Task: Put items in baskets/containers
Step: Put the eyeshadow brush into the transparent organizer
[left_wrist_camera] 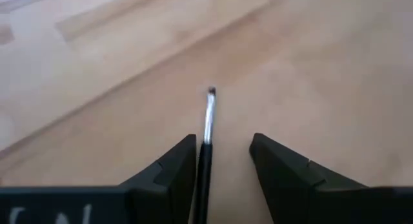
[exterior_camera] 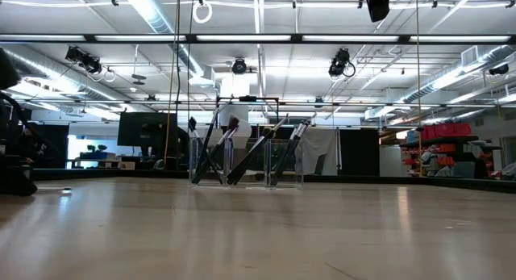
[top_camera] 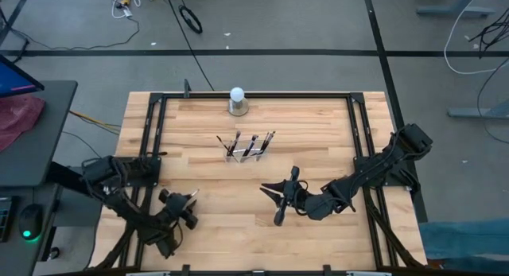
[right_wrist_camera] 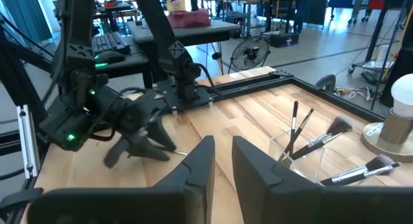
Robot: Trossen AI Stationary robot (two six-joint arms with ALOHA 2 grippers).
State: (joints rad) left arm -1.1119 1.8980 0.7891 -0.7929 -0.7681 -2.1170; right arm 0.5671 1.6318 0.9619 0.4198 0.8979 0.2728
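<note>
A white ball on a grey round base (top_camera: 237,101) is standing near the far edge of the wooden table (top_camera: 318,125). A red cloth (top_camera: 17,117) is lying on the dark side desk (top_camera: 36,149), where a mouse (top_camera: 30,222) is glowing green. Cables (top_camera: 187,17) are trailing across the grey floor (top_camera: 302,21).

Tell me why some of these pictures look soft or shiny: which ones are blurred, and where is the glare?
Left wrist view: the wooden tabletop is blurred, while the thin dark-handled brush looks sharper. Low view: ceiling lights reflect as pale glare across the table, and the clear plastic holder is faint against the bright room. High view: evenly lit, soft shadows.
</note>
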